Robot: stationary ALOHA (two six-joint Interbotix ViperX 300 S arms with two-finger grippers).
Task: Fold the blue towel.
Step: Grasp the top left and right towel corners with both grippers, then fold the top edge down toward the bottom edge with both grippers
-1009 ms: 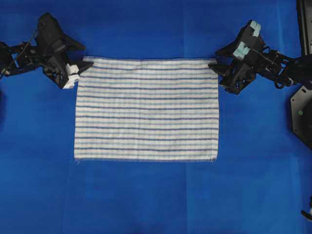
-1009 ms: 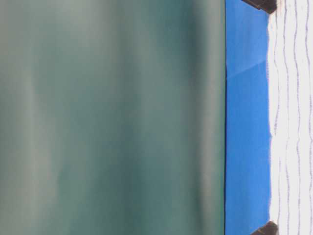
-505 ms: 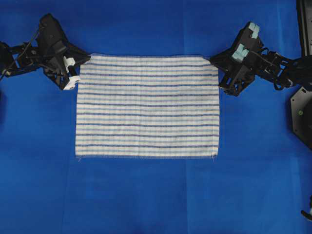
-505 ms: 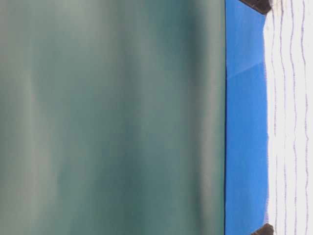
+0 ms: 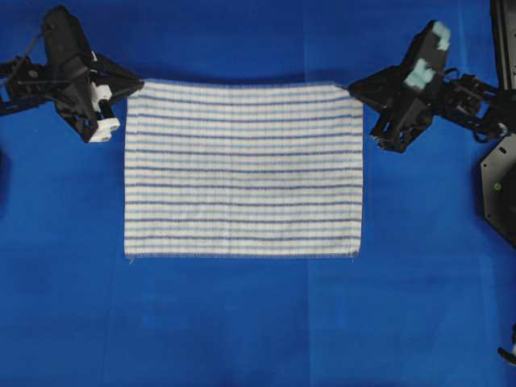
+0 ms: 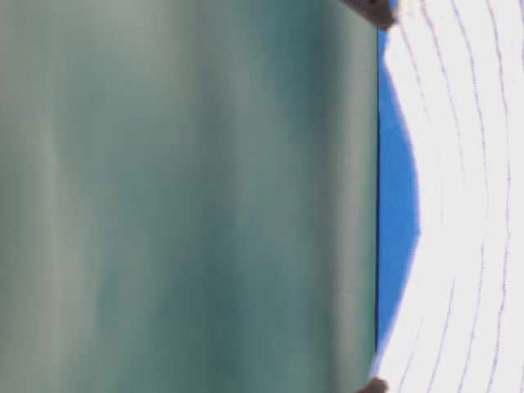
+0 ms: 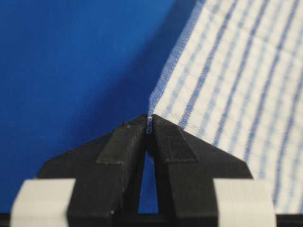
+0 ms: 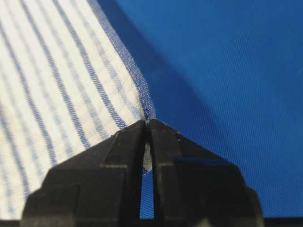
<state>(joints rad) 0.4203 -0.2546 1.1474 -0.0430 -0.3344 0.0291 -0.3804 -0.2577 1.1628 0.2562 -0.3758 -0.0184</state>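
- The blue-striped white towel (image 5: 242,169) is lying spread out in the middle of the desk, on the plain blue sheet (image 5: 242,322) that is covering it; its stripes are running from side to side in the overhead view.
- The left gripper (image 5: 133,85) is reaching in from the left of the overhead view, and its fingers (image 7: 125,142) are pressing together on the towel's far left corner, pinching the hem between their tips.
- The right gripper (image 5: 355,90) is reaching in from the right, and its fingers (image 8: 128,142) are likewise closing tightly on the far right corner, with the hemmed edge caught at the tips.
- In the table-level view, which is turned on its side, the towel (image 6: 467,205) is hanging off the sheet (image 6: 397,213) at the two gripped corners, and the edge between them is sagging in a curve.
- The near edge of the towel is resting flat on the sheet, with its two near corners lying free.
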